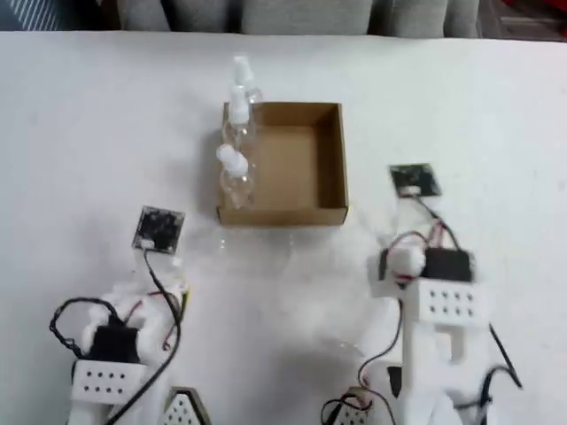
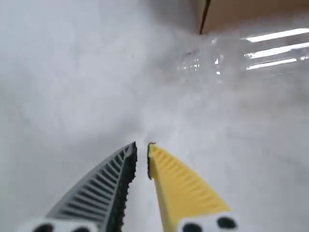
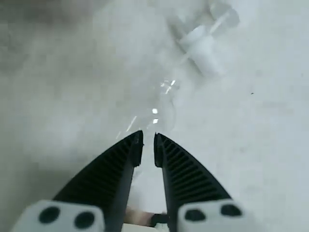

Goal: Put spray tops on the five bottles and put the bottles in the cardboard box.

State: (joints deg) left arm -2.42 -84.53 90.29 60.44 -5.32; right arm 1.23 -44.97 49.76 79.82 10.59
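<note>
We log the left gripper (image 2: 142, 145) closed and empty over the table (image 1: 89, 115), with a clear bottle (image 2: 251, 53) lying near the cardboard box (image 1: 283, 215). The right gripper (image 3: 148, 134) is closed and empty; a white spray top (image 3: 203, 48) lies ahead of it. Three capped bottles (image 1: 237, 177) stand along one box wall; we cannot tell whether inside or outside.

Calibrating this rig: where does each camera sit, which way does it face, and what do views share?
High view: above the table, looking down on the cardboard box; both arms show.
Left wrist view: on its arm, facing the box's corner; left end effector shows.
Right wrist view: on its arm, facing a loose spray top; right end effector shows.
Shared: high and left wrist views both show the box.
</note>
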